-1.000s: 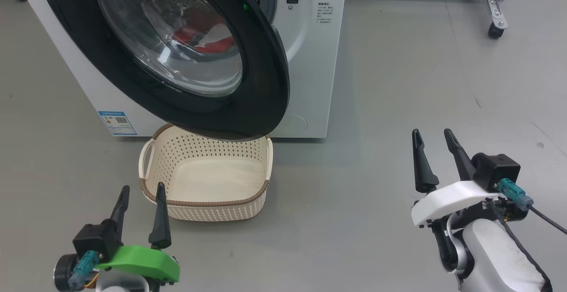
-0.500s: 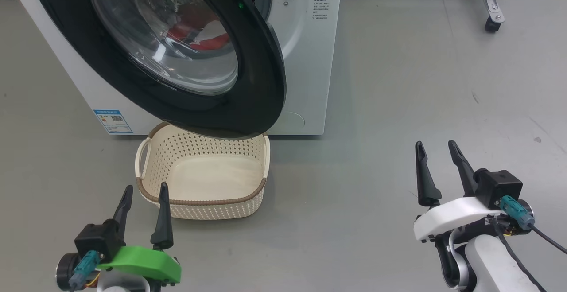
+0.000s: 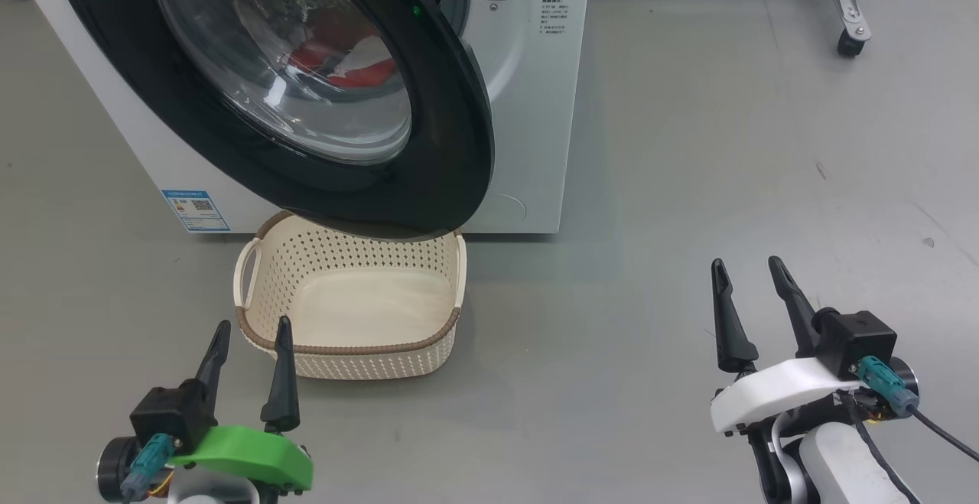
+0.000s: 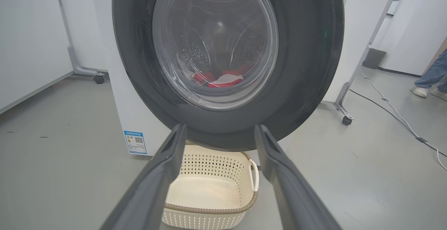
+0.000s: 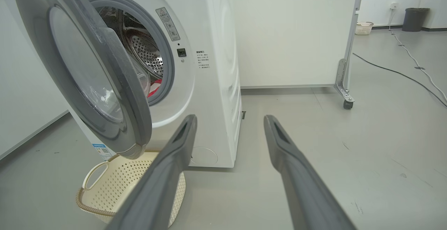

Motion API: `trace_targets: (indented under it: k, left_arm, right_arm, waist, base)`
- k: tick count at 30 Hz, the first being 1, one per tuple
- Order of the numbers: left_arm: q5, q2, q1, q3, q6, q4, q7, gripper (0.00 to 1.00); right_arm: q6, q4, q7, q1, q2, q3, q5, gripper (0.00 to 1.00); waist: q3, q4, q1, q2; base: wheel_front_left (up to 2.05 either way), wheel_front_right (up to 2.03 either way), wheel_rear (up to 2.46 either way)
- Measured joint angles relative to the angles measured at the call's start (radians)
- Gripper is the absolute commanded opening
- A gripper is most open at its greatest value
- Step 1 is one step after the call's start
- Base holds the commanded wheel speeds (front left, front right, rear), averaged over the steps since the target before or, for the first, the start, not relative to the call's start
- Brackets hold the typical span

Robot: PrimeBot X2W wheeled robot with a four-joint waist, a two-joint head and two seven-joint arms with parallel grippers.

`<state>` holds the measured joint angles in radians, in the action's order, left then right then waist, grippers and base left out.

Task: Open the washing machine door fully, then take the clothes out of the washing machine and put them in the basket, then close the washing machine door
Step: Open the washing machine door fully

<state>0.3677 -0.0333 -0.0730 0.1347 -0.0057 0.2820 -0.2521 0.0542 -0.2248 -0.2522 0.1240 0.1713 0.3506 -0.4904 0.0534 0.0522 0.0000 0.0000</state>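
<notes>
The white washing machine (image 3: 528,106) fills the upper left of the head view. Its door (image 3: 451,137), black-rimmed with a glass bowl, stands partly open, swung out over the basket. Red and white clothes (image 3: 348,60) lie in the drum, seen through the glass, and likewise in the left wrist view as clothes (image 4: 223,80). The cream basket (image 3: 352,301) sits on the floor under the door's lower edge, with nothing in it. My left gripper (image 3: 254,324) is open just in front of the basket's near left corner. My right gripper (image 3: 746,263) is open over bare floor, well right of the washer.
A white partition on a castored metal foot (image 3: 850,18) stands back right. In the left wrist view a person's feet (image 4: 427,90) and a floor cable (image 4: 394,111) are at the right. Grey floor (image 3: 650,259) lies open between the washer and my right gripper.
The head camera shifted slightly early on. My right gripper has drawn back toward the picture's bottom edge. The left gripper, door and basket stay as they were.
</notes>
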Motion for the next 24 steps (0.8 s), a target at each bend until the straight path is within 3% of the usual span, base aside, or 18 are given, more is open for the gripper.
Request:
trace_targets:
  k: [24]
  left_arm:
    - [0.0,0.0,0.001,0.004,0.0,0.002,0.0,1.0]
  right_arm:
    - [-0.001,0.023,0.0,-0.032,-0.011,-0.021,0.018,1.0]
  waist:
    - [-0.002,0.003,0.0,0.0]
  base:
    - [0.0,0.0,0.0]
